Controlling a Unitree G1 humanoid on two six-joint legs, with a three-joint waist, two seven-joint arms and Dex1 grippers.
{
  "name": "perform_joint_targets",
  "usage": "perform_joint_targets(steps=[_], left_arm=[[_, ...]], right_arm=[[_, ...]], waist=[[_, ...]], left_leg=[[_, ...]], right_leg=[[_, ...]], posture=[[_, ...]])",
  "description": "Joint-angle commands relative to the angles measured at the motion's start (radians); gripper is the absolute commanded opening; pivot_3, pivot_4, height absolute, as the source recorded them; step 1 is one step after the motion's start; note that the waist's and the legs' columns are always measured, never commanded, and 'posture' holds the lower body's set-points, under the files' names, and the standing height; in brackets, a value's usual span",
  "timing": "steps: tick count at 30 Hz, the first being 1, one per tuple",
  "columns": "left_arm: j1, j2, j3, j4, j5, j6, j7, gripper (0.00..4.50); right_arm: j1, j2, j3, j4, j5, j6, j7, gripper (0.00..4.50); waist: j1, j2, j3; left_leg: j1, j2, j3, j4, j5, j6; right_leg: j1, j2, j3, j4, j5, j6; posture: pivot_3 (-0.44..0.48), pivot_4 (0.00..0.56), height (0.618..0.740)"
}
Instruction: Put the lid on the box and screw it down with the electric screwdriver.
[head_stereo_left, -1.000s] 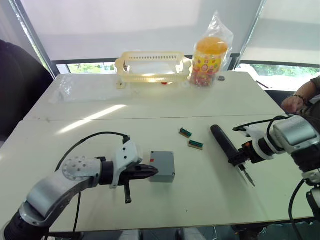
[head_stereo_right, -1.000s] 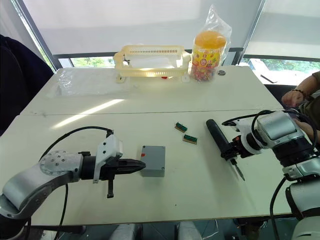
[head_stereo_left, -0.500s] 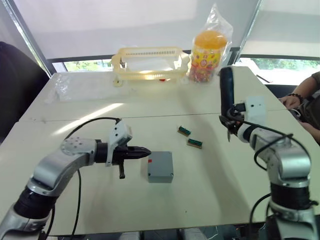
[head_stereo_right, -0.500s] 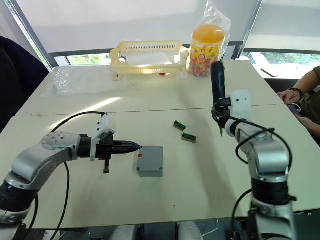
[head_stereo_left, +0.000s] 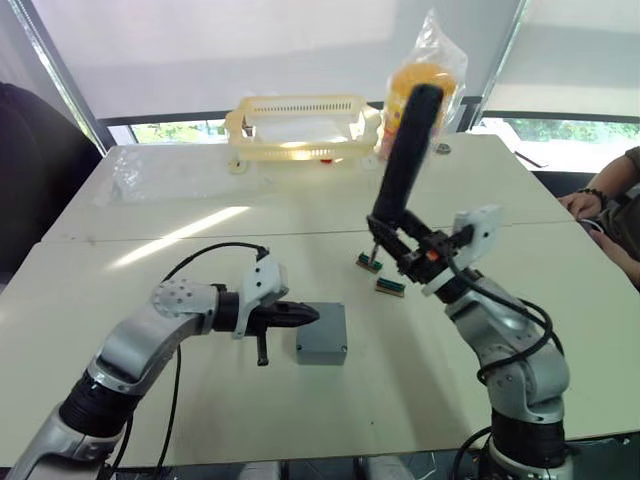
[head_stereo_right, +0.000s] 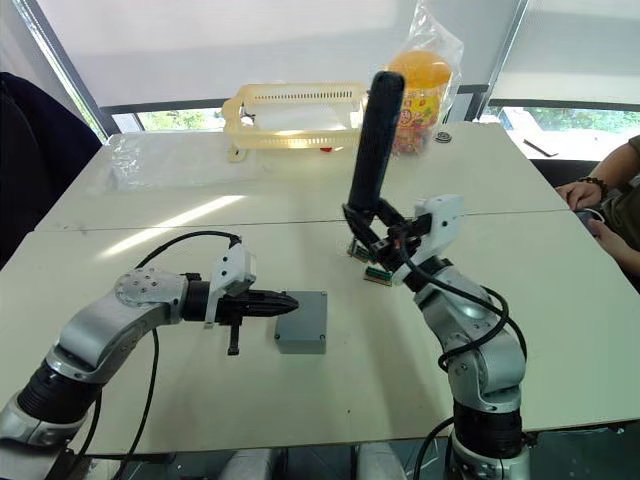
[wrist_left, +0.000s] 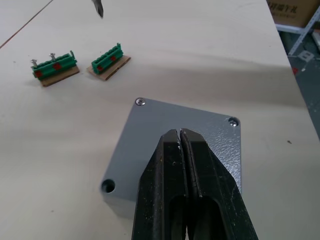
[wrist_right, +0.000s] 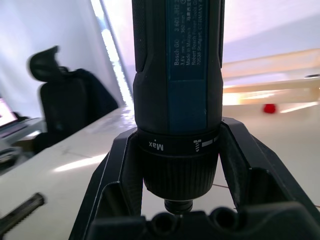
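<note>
Two containers are standing at the far edge of the table (head_stereo_left: 150, 300): a pale yellow basket (head_stereo_left: 300, 128) with a small red thing showing under it, and a bagged orange-lidded jar (head_stereo_left: 420, 95) with colourful sweets inside. Nearer, the box (head_stereo_left: 322, 333) is sitting on the table with the lid (wrist_left: 185, 135) already lying on top of it; screws are showing in two of the lid's corners and an empty hole in a third. Two small green blocks (wrist_left: 82, 64) are lying just beyond the box.

The left arm is reaching across, low over the table, and the left gripper (head_stereo_left: 305, 315) is pointing at the box with its tips over the lid's edge; its fingers are pressed together and are holding nothing. The right arm is bending up from the elbow, and the right gripper (head_stereo_right: 372, 228) is clamping the electric screwdriver (head_stereo_left: 405, 160) near its lower end. This tool is standing nearly upright, leaning a little, with its bit pointing down above the green blocks.
</note>
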Motion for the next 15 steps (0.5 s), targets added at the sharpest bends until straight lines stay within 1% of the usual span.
perform_joint_targets(steps=[1, 7, 15], left_arm=[[0.022, 0.007, 0.013, -0.036, 0.007, -0.002, 0.011, 0.0], [0.065, 0.02, -0.008, -0.042, 0.054, -0.027, 0.007, 0.0], [0.09, 0.026, -0.009, -0.058, 0.068, -0.027, -0.002, 0.0]], right_arm=[[0.005, 0.009, 0.043, -0.031, 0.022, -0.063, 0.036, 1.75], [0.051, 0.009, 0.106, -0.036, 0.011, -0.092, 0.045, 1.75], [0.094, -0.002, 0.14, -0.026, -0.01, -0.132, 0.048, 1.75]], waist=[[0.0, 0.0, 0.0], [0.001, 0.0, 0.0], [0.002, 0.0, 0.0]], left_leg=[[0.0, 0.0, 0.0, 0.0, 0.0, 0.0], [0.0, 0.0, 0.0, 0.0, 0.0, 0.0], [0.001, 0.0, -0.001, 0.0, 0.0, 0.0]], right_leg=[[0.0, 0.0, 0.0, 0.0, 0.0, 0.0], [0.0, 0.0, 0.0, 0.0, 0.0, 0.0], [0.001, 0.0, -0.001, 0.0, 0.0, 0.0]], posture=[[0.0, 0.15, 0.74], [0.0, 0.15, 0.74], [0.0, 0.15, 0.74]])
